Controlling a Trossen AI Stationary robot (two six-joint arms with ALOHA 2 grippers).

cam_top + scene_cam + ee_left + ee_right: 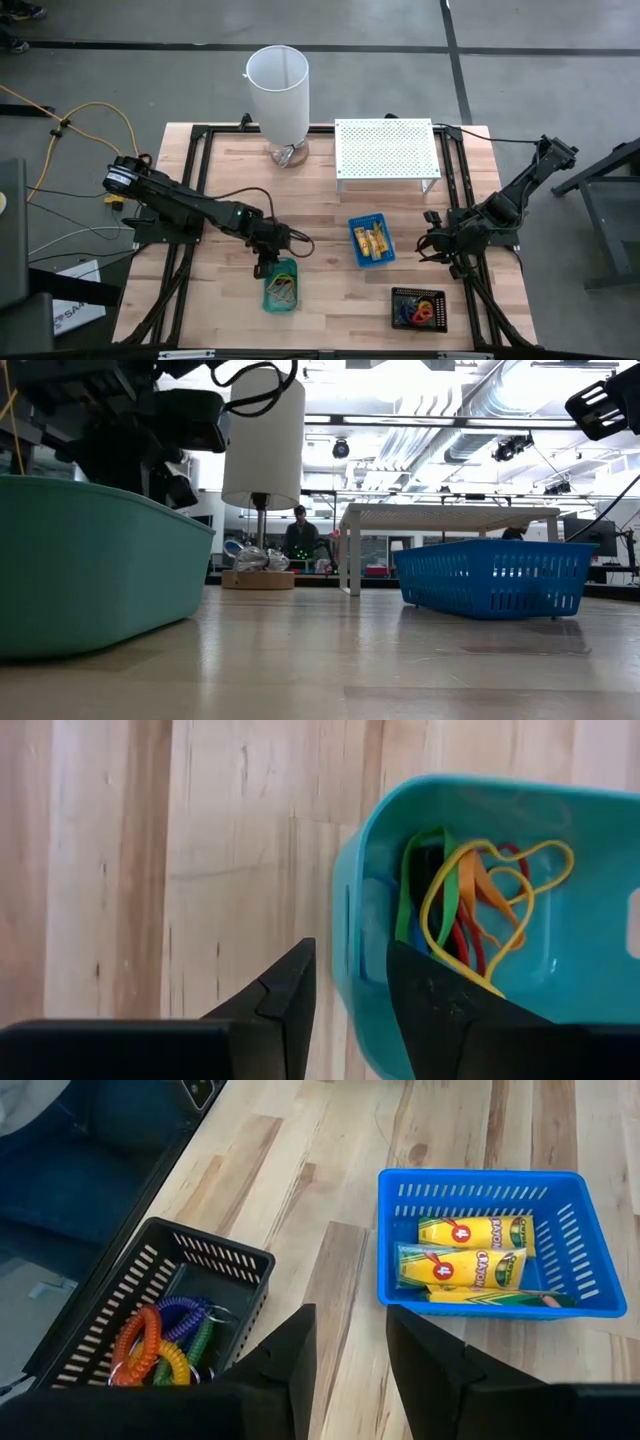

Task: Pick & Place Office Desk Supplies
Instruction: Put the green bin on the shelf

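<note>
We note bare wood between trays. Left gripper point(350, 1010), parted, straddles the teal tray point(350, 920) rim; rubber bands point(470, 910) inside. Right gripper point(350, 1370), parted, empty, hovers near the blue tray point(400, 1295) holding crayon packets point(470, 1250).

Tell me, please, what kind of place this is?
Probably a robotics lab or workshop. The pale wooden table sits in a black metal frame with two dark robot arms mounted on it. The low view shows exposed silver ceiling ducts and a person at cluttered benches behind.
</note>
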